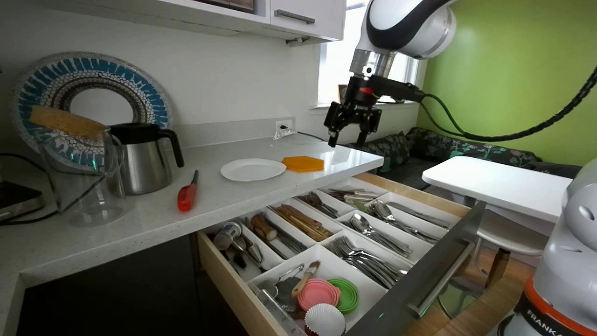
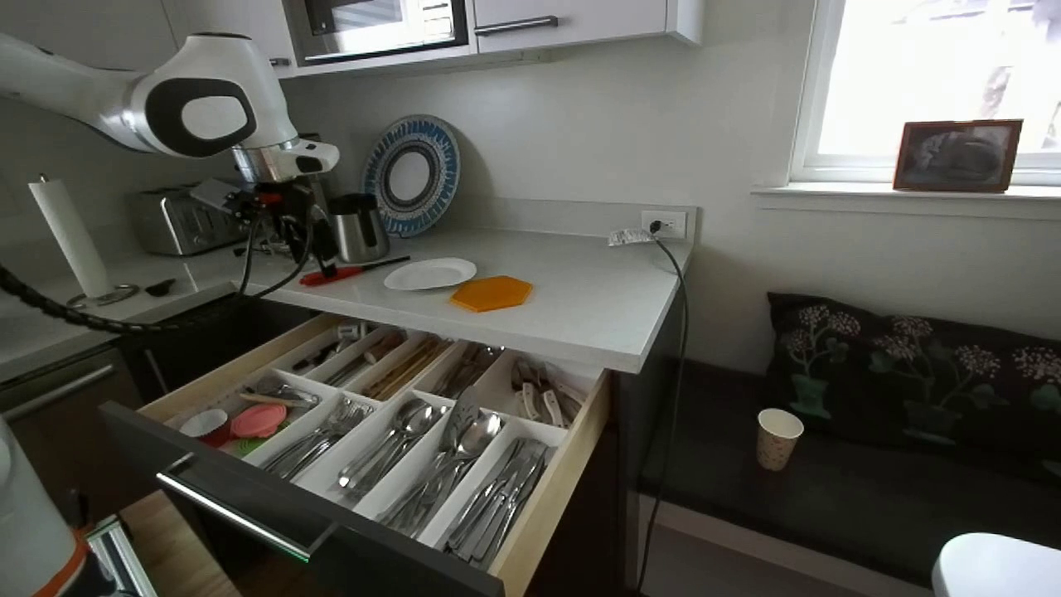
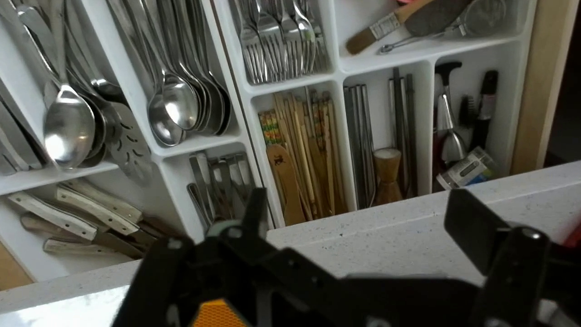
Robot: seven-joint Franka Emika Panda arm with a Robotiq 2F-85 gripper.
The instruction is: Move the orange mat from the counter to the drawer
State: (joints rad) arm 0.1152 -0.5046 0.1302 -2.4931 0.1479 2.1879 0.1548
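Note:
The orange mat is a thin, flat hexagon lying on the counter beside the white plate in both exterior views (image 1: 303, 164) (image 2: 491, 293). A corner of it shows at the bottom of the wrist view (image 3: 218, 314), partly hidden by the gripper. The white counter (image 1: 219, 156) also shows in the wrist view (image 3: 363, 243). The drawer (image 1: 410, 285) is pulled open below the counter; its grey front also shows in an exterior view (image 2: 373, 531). My gripper (image 1: 347, 139) (image 2: 319, 261) (image 3: 358, 206) is open and empty, raised above the counter's front edge, apart from the mat.
The white plate (image 1: 253, 170) touches or nearly touches the mat. A red lighter (image 1: 187, 196), a steel carafe (image 1: 144, 163) and a glass pitcher (image 1: 84, 196) stand along the counter. Drawer compartments hold forks (image 3: 281, 41), spoons (image 3: 181, 102), knives (image 3: 77, 218) and chopsticks (image 3: 313, 154). Upper cabinets (image 2: 572, 29) hang above.

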